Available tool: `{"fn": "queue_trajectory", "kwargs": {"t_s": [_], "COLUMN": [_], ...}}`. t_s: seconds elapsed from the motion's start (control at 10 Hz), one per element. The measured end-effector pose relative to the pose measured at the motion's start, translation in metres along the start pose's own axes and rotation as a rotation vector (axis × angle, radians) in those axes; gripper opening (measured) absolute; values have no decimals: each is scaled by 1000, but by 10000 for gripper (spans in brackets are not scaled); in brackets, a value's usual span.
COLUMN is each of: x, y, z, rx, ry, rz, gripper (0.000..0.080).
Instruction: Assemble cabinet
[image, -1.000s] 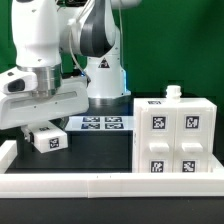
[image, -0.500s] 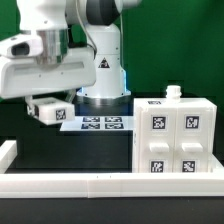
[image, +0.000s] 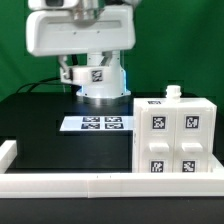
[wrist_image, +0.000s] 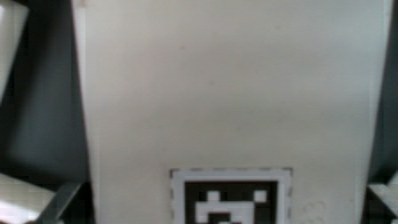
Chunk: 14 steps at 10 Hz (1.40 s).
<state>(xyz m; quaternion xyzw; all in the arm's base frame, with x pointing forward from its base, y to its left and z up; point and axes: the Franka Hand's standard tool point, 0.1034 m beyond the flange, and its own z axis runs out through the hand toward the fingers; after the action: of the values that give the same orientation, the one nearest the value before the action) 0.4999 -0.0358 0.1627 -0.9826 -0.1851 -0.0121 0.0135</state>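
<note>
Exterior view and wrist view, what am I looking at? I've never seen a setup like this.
A white robot arm is building a small cabinet. The exterior view comes from a camera off the arm, the wrist view from one on its wrist. Its gripper holds a small white tagged block, raised off the black table. On the table stand the boxy cabinet and a flat marker board; a white rail edges it.

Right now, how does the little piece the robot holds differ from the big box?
The little piece hangs in the tool; the big box sits on the table. The little piece is far smaller than the big box. It shows one tag, the big box four on its front. Both are white.
</note>
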Motion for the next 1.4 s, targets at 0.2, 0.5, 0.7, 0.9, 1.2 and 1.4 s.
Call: {"fn": "queue_trajectory", "kwargs": {"t_s": [0.2,0.5,0.7,0.9,1.2,1.4], "x": [38,93,97,97,103,124], "y": [-32,-47,-47,-47,-52,-59], "z": [-11,-11,-9,-8,-6,-8], "rx": [4,9,9,9,14,17], "ry": [10,11,9,7,-4,1], "rz": [53,103,104,104,66,47], "gripper": [560,561,561,561,561,561]}}
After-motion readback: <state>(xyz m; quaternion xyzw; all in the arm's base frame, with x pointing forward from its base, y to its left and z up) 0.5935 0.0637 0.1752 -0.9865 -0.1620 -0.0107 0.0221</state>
